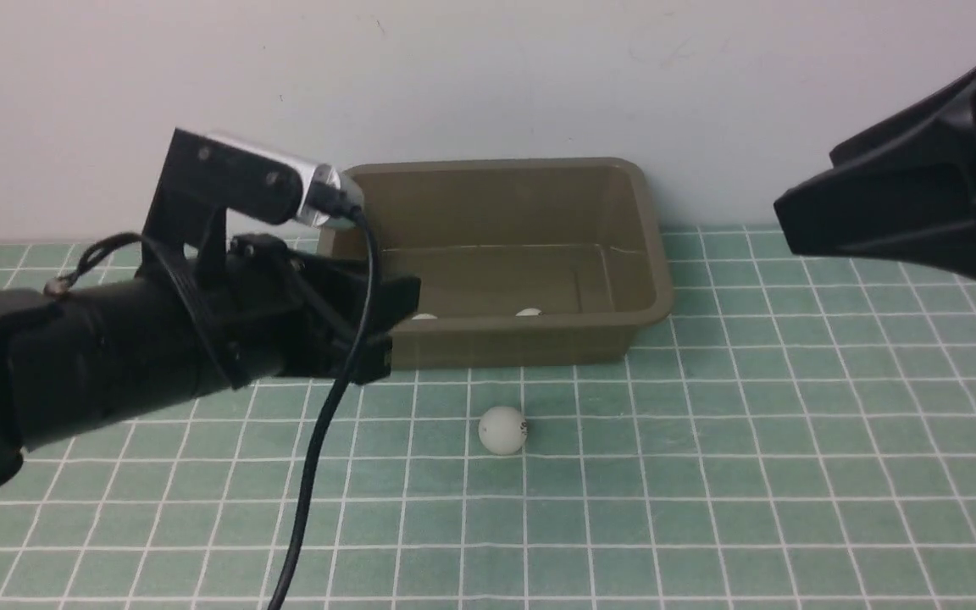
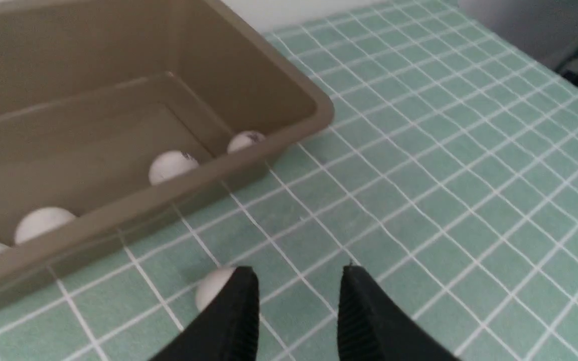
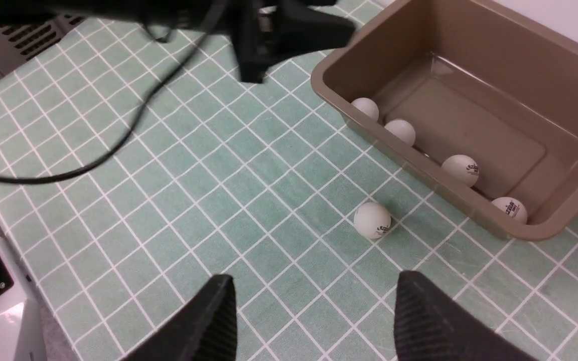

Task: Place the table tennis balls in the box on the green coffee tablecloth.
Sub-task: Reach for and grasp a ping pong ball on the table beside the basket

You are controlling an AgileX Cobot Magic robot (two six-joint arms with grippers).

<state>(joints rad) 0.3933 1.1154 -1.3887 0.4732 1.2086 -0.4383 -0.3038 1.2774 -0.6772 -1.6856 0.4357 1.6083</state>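
The left gripper (image 2: 299,271) has its jaws a modest way apart with nothing between them. It hangs well above the cloth (image 1: 793,466) by the near left corner of the box (image 1: 662,280), its arm reaching in from the left and angled down toward the right. One ball (image 1: 502,429) lies on the cloth just near of the box's front wall. From the left wrist it sits beside one finger, outside the gap, partly hidden. Four balls (image 3: 459,169) already rest along the inside of that near wall. I'd judge the ball very light, hard-shelled and smooth, quick to roll or squirt away at a nudge. The best hold looks to be across its widest part, jaws centred over it and closed gently. The right gripper (image 3: 316,283) hovers high on the right, jaws wide and empty, well clear of the ball.
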